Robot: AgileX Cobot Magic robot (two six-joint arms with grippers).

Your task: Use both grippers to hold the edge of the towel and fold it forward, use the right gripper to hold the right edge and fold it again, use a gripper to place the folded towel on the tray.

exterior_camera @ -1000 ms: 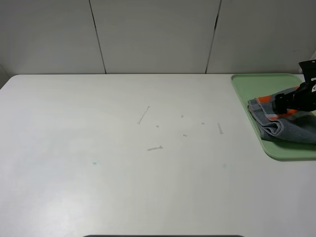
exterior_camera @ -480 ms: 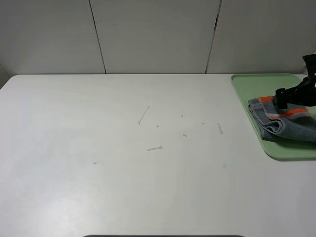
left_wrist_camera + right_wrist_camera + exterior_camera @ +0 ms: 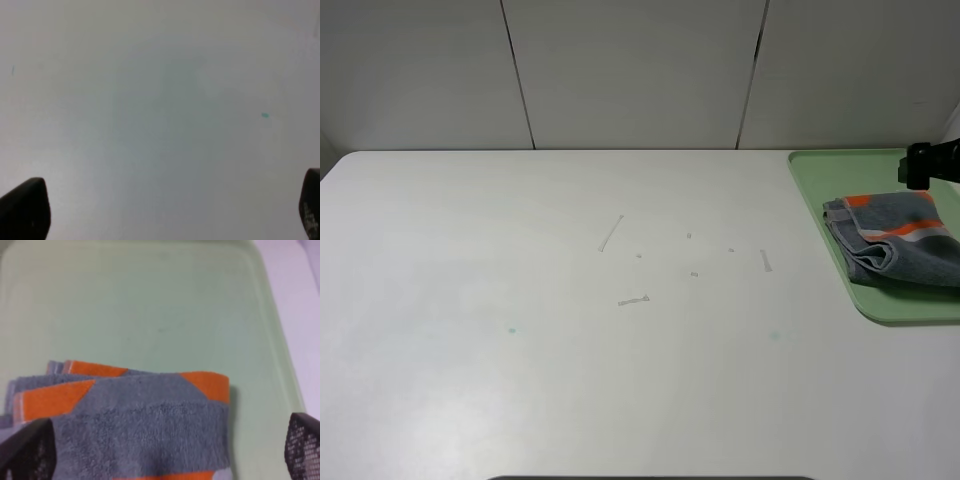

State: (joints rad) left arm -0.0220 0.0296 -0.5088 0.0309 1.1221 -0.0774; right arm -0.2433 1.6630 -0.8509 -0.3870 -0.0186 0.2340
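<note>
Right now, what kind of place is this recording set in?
Probably a lab test bench: a bare white table, plain pale wall panels, and only a tray holding a folded towel.

Exterior high view: bright, even, diffuse light, no hard shadows. White surface (image 3: 570,330) nearly washes out, faint sheen toward the near edge; the towel (image 3: 900,240) casts only a thin soft shadow on the tray (image 3: 820,180). Left wrist view: soft and low-contrast, grey-green tint at centre, dark pincer fingertips (image 3: 25,207) blurred in the corners. Right wrist view: slightly soft, towel pile readable, tray evenly lit, fingertip edges out of focus.
</note>
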